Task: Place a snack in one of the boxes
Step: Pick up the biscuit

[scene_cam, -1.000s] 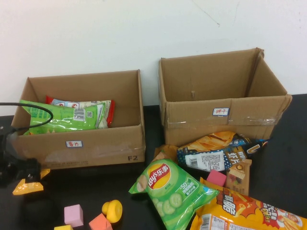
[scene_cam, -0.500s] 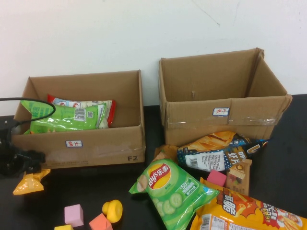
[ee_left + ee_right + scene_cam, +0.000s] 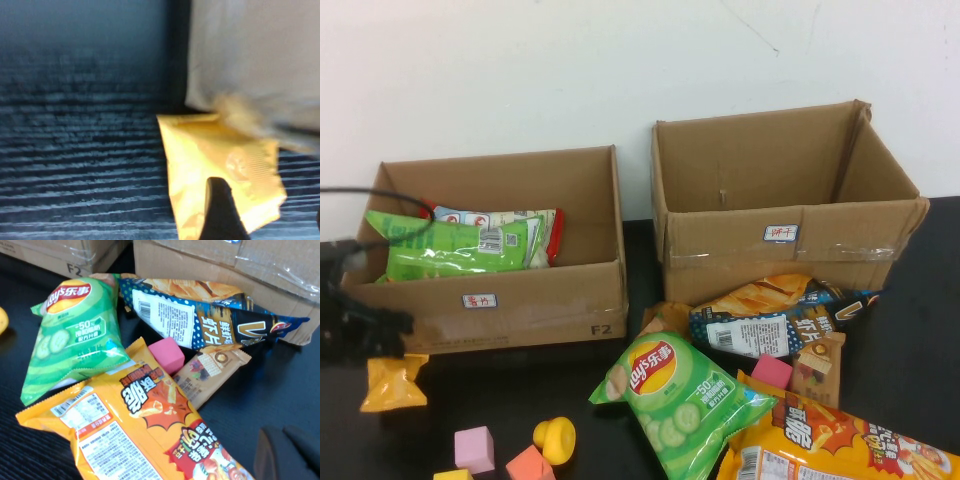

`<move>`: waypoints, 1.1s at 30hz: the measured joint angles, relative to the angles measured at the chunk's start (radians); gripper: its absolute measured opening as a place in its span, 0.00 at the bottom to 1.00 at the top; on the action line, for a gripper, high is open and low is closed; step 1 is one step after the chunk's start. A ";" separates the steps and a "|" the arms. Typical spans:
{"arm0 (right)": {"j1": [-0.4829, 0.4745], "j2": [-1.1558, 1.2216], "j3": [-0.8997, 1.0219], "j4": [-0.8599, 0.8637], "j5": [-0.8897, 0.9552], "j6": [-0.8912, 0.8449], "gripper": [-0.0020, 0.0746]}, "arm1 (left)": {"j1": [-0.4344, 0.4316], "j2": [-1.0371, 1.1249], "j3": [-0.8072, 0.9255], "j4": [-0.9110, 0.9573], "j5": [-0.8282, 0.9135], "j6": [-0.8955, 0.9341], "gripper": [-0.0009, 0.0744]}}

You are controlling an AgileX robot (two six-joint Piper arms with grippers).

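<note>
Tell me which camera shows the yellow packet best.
The left wrist view: the yellow packet is large in the frame, pinched by the left gripper. The high view shows it small, hanging at the left box's corner. The right wrist view misses it; the right gripper is partly seen.

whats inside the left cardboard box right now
The left cardboard box holds a green snack bag lying over a red-edged white packet. What lies beneath them is covered. The left gripper holds a small yellow packet outside; the right gripper is partly seen.
</note>
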 joint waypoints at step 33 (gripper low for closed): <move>0.000 0.000 0.000 0.021 0.004 -0.008 0.02 | -0.064 -0.125 0.386 -0.186 -0.424 0.120 0.63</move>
